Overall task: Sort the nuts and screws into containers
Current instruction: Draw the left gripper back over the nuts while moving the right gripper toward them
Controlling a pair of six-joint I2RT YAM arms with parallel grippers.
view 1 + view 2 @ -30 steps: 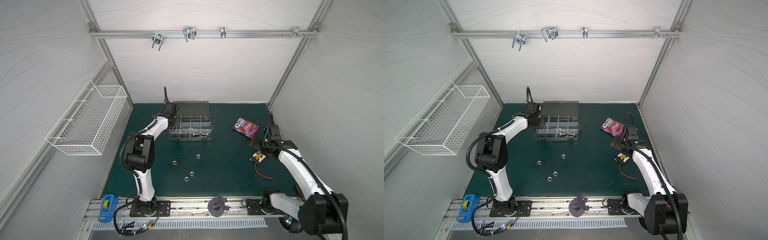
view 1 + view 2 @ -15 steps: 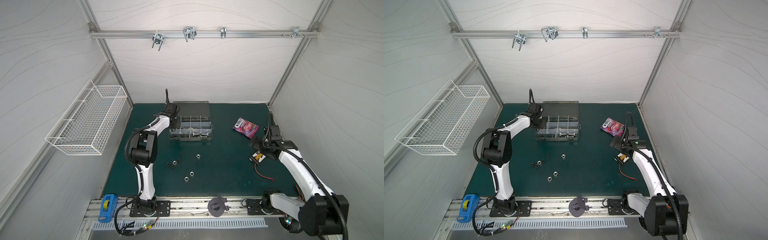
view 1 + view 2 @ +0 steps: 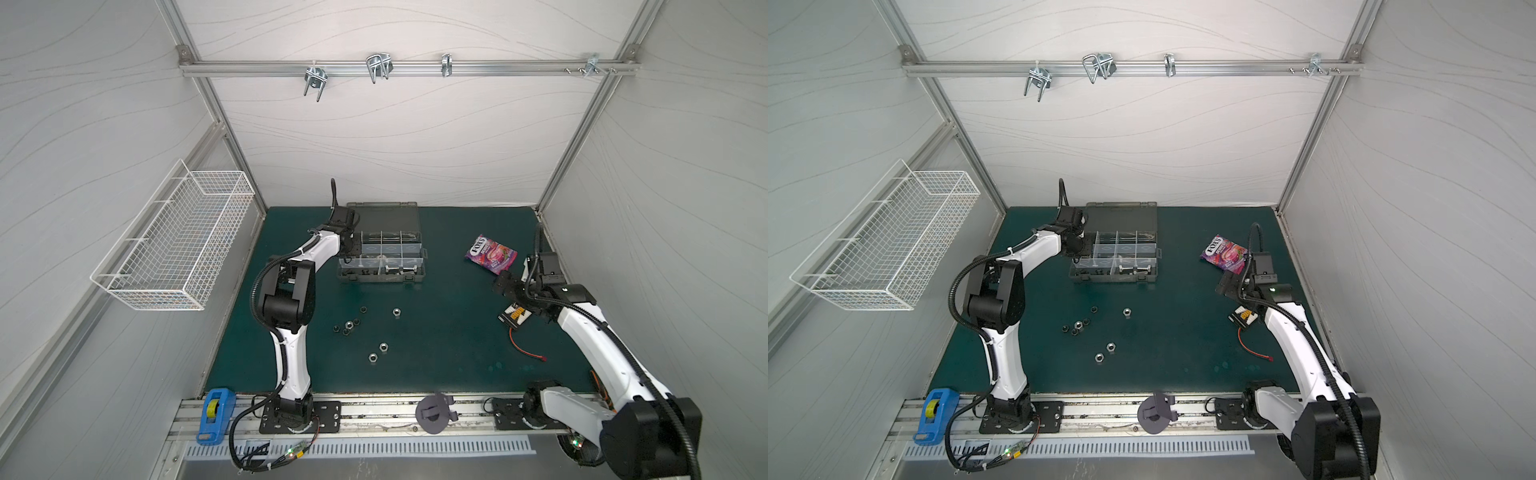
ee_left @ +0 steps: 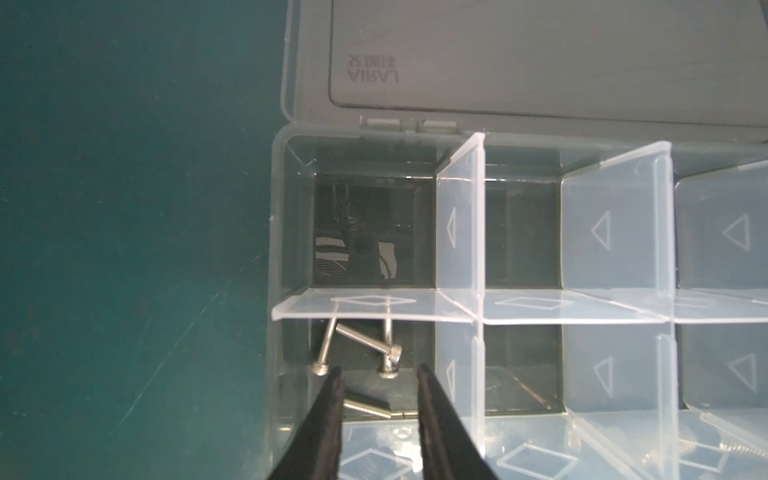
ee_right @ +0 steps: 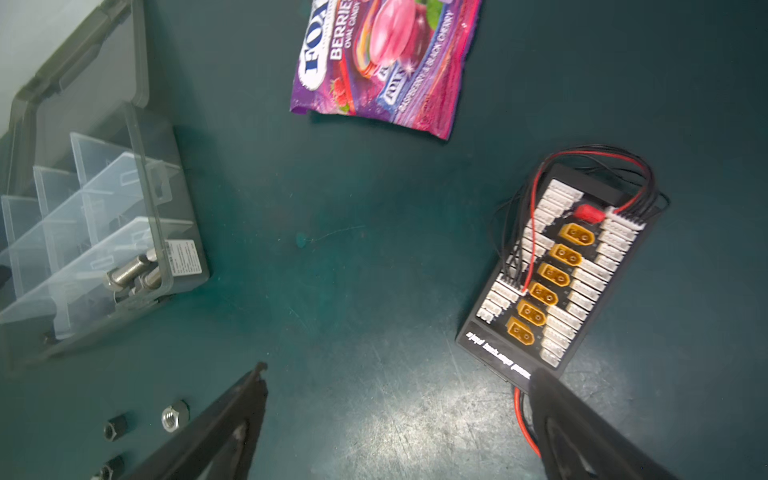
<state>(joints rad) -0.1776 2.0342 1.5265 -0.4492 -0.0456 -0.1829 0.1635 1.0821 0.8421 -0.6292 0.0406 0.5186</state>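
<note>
Left gripper (image 4: 379, 370): jaws stand a small way apart with nothing between them. The tips hang just above a compartment (image 4: 415, 353) of the organizer case (image 3: 382, 277), the second from the hinge in the column along the case's left wall. Four thin screws (image 4: 357, 338) lie loose on the floor of that compartment, two crossing one another, a third close by and one apart beside a fingertip (image 4: 334, 386). The compartment next to the hinge holds nothing that can be made out. The lid (image 4: 540, 62) lies open and flat behind the case.

Compared with a second ago, both top views show the left arm's elbow drawn up and nearer the case. Its wrist is at the same left edge of the case. Since half a second ago the arm shows no visible shift.

Right gripper (image 5: 399, 372): jaws wide apart, empty, above bare mat (image 3: 436, 332), shifted slightly from the earlier frames. Stout bolts (image 5: 133, 272) lie in a front corner compartment. The nuts (image 3: 349, 326), silver and black, lie scattered on the mat in front of the case, in the same spots as before. A candy packet (image 3: 490, 253) and a charging board (image 5: 573, 270) lie near the right gripper.
</note>
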